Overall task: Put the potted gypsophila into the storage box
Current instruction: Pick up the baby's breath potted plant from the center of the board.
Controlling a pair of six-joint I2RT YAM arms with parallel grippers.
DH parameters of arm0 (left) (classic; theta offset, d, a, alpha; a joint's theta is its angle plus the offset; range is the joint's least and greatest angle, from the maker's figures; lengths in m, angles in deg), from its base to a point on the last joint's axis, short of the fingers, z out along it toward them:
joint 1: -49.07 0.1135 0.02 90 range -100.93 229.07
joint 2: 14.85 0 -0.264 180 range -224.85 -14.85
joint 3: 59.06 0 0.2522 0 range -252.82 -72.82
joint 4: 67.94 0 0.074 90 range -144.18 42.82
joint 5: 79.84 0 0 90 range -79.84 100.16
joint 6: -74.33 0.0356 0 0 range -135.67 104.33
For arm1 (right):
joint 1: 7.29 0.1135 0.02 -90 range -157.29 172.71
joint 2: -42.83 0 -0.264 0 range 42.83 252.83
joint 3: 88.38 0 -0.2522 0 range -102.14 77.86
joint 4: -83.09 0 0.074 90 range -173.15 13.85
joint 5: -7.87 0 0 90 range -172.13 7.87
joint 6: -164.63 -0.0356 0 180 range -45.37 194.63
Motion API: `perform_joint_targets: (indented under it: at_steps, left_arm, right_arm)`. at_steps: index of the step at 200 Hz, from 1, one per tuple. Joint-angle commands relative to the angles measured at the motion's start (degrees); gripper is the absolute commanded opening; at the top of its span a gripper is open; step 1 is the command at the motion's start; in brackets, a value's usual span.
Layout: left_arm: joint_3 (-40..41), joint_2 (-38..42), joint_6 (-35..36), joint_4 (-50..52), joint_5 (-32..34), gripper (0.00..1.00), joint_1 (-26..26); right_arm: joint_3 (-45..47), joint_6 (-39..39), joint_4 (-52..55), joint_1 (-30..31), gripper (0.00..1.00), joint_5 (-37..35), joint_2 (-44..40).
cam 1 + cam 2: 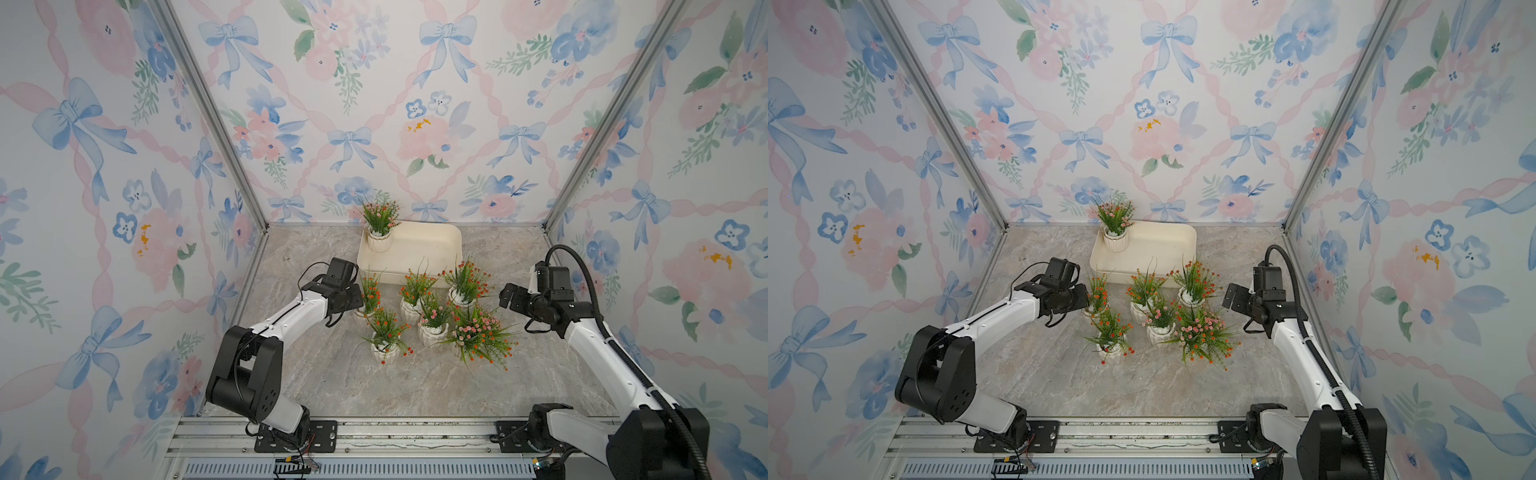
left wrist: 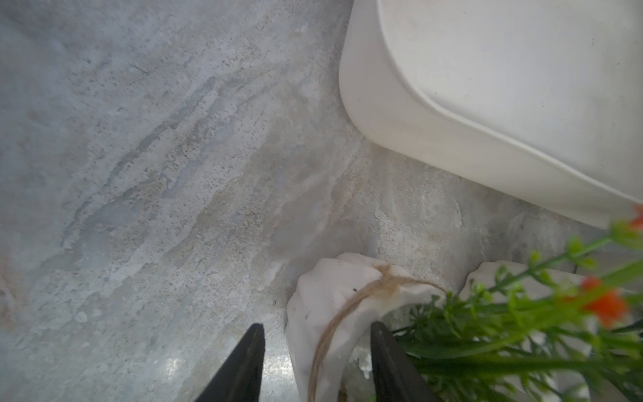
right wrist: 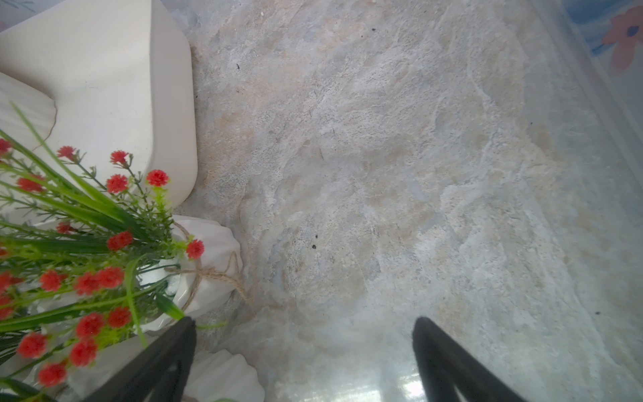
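One pot boxed, six left

A pink gypsophila pot (image 1: 379, 239) stands in the storage box (image 1: 432, 245), far-left corner; six more pots (image 1: 432, 328) wait on the table (image 1: 374, 395) just in front. Left gripper (image 2: 316, 325) straddles the leftmost orange-flowered pot (image 2: 323, 302) at its rim, not yet clamped; right gripper (image 3: 304, 318) spread wide, empty. No legible writing.

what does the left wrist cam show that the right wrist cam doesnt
Only the left wrist view: the left gripper straddling the rim of a white pot, one finger outside it and one inside among the greens, plus orange blossoms.

Only the right wrist view: the right gripper open wide over bare tabletop with nothing between its fingers, red blossoms, and a strip of flowered wallpaper.

Both: a corner of the cream box, the stone-look tabletop, and white ribbed pots tied with twine.
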Motion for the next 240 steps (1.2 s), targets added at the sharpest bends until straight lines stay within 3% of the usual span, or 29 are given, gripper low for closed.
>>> perform_joint_targets:
  at_steps: [1,132,240]
  left_arm:
    - [-1.0,-1.0,2.1,3.0,1.5,0.47,-0.4]
    - [-0.3,-2.6,3.5,5.1,0.9,0.40,-1.4]
    - [-0.8,-4.0,4.2,6.2,0.7,0.28,-2.0]
  right_arm:
    - [1.3,-0.3,0.1,-0.6,0.98,0.7,0.4]
    - [2.4,-0.6,-0.3,-1.0,0.98,1.1,0.8]
    - [2.9,-0.3,-0.3,-1.1,0.98,1.0,1.0]
